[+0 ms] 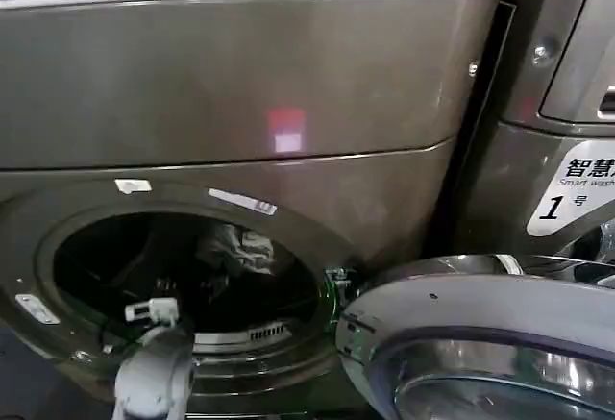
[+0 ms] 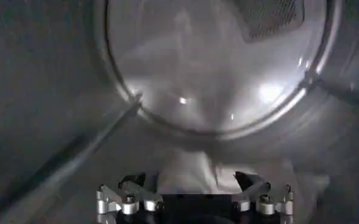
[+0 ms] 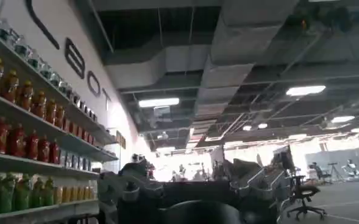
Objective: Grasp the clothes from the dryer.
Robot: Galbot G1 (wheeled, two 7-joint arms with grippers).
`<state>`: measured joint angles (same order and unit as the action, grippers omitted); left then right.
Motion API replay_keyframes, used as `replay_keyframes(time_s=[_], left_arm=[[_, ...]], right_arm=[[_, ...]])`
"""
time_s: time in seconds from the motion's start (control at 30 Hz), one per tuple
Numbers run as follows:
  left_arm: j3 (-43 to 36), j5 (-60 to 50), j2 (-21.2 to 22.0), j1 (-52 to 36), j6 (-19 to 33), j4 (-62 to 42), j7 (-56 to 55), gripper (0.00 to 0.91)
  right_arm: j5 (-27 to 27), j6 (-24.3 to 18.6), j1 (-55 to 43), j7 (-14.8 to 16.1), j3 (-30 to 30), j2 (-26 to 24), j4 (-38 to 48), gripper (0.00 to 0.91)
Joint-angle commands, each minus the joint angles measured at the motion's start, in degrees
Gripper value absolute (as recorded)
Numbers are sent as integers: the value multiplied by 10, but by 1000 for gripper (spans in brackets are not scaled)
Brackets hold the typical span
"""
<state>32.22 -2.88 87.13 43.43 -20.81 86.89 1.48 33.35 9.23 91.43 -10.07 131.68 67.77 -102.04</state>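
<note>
The dryer (image 1: 240, 84) is seen head-on in the head view, bronze-grey, with its round drum mouth (image 1: 187, 271) open low on the left. The grey-rimmed glass door (image 1: 480, 343) is swung out to the right, low in that view. Just beside the dryer on the right, a second machine (image 1: 562, 103) with a white "1" sticker (image 1: 569, 194) is seen.

The left arm (image 1: 154, 377) is reached up from below into the drum mouth, and the left gripper (image 1: 154, 312) is placed just inside the lower rim. In the left wrist view the left gripper (image 2: 194, 182) is seen inside the drum with jaws spread apart — nothing is clamped between them. The clothes (image 2: 188, 170), a pale crumpled bundle, are lying on the drum floor right in front of the gripper, between the two fingers (image 2: 133, 181) and below the shiny round back wall (image 2: 216, 67). Contact with the fabric cannot be told. In the head view a pale wrinkled patch, the clothes (image 1: 240, 247), is seen deeper in the drum, above and to the right of the gripper.

The right gripper (image 3: 191, 189) is seen in the right wrist view, pointed away from the machines toward shelves of bottles (image 3: 27, 122) and an open room — its jaws are spread, holding nothing.
</note>
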Motion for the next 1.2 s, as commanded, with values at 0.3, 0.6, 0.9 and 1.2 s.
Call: replay_keyframes(time_s=[0.3, 0.6, 0.9, 1.2], left_arm=[[12, -164, 12, -190, 21, -269, 79, 907], [14, -596, -5, -242, 164, -321, 404, 907], [32, -702, -28, -273, 421, -360, 518, 907], [36, -693, -32, -290, 409, -362, 677, 907]], right_arm=[[-1, -3, 0, 0, -4, 1, 2, 907], [-2, -12, 1, 1, -11, 3, 8, 907], [-2, -15, 4, 3, -10, 5, 4, 907], [-4, -16, -2, 3, -20, 7, -4, 907]])
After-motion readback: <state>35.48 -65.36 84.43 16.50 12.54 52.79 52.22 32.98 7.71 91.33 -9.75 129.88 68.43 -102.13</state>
